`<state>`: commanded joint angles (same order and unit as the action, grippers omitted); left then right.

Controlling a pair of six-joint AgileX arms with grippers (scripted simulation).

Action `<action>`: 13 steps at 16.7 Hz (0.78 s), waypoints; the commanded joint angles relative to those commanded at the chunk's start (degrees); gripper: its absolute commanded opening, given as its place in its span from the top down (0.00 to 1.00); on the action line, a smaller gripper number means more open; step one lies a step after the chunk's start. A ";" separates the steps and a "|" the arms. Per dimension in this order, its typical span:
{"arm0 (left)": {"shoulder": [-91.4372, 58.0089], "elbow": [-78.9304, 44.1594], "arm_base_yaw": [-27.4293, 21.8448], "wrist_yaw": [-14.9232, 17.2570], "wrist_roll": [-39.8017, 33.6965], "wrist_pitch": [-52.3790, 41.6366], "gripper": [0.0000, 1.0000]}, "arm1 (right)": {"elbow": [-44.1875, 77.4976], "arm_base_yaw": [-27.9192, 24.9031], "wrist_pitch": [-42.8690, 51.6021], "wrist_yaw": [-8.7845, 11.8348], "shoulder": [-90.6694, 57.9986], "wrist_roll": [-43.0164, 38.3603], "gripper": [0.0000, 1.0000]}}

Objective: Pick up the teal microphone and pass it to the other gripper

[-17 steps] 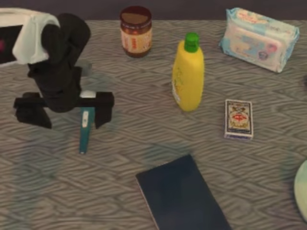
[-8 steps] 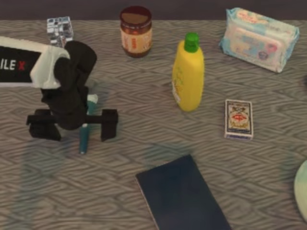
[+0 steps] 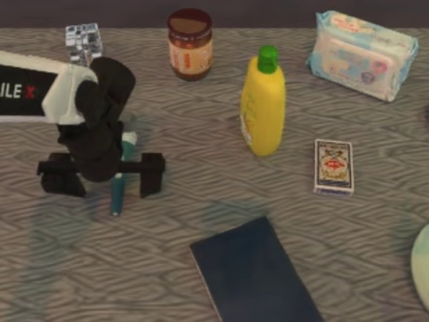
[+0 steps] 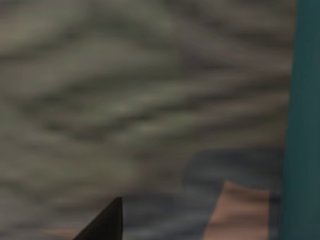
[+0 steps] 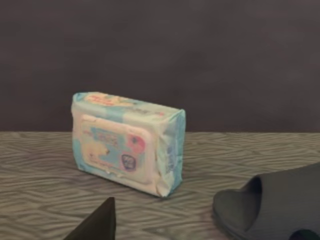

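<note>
At the far left of the top view, the left arm reaches in from the frame's left edge, and the left gripper (image 3: 102, 176) sits low over the table (image 3: 201, 194) in the left-centre of the frame. Its two black fingers (image 3: 151, 174) are spread wide apart, one on each side of the teal microphone (image 3: 119, 191), not closed on it. The microphone lies flat on the table between them, its white head toward the top of the frame under the gripper body and its thin end toward the bottom. In the left wrist view, the teal handle (image 4: 302, 120) runs along the frame's right edge.

In the upper left corner sits a small mirrored cube (image 3: 84, 42). Further right, at top centre, stands a brown jar (image 3: 190, 43). A dark blue book (image 3: 255, 275) lies at bottom centre. Right of centre stands a yellow bottle (image 3: 263, 107) with a green cap. Right of that is a card box (image 3: 333, 167), and a pack of wipes (image 3: 360, 54) fills the upper right.

The right gripper is outside the top view; whether it is open is impossible to tell. The right wrist view shows the wipes (image 5: 127, 142) and a grey slipper (image 5: 272, 205).
</note>
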<state>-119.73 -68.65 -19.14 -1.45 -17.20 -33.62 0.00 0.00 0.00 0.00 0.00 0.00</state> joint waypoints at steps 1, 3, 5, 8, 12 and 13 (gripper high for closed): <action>0.00 0.00 0.00 0.00 0.00 0.00 0.45 | 0.00 0.00 0.00 0.00 0.00 0.00 0.00; 0.00 0.00 0.00 0.00 0.00 0.00 0.60 | 0.00 0.00 0.00 0.00 0.00 0.00 0.00; 0.00 0.00 0.00 0.00 0.00 0.00 0.75 | 0.00 0.00 0.00 0.00 0.00 0.00 0.00; 0.00 0.00 0.00 0.00 0.00 0.00 0.98 | 0.00 0.00 0.00 0.00 0.00 0.00 0.00; 0.00 0.00 0.00 0.00 0.00 0.00 1.00 | 0.00 0.00 0.00 0.00 0.00 0.00 0.00; 0.00 0.00 0.00 0.00 0.00 0.00 1.00 | 0.00 0.00 0.00 0.00 0.00 0.00 0.00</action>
<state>-119.73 -68.65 -19.14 -1.45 -17.20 -33.62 0.00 0.00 0.00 0.00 0.00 0.00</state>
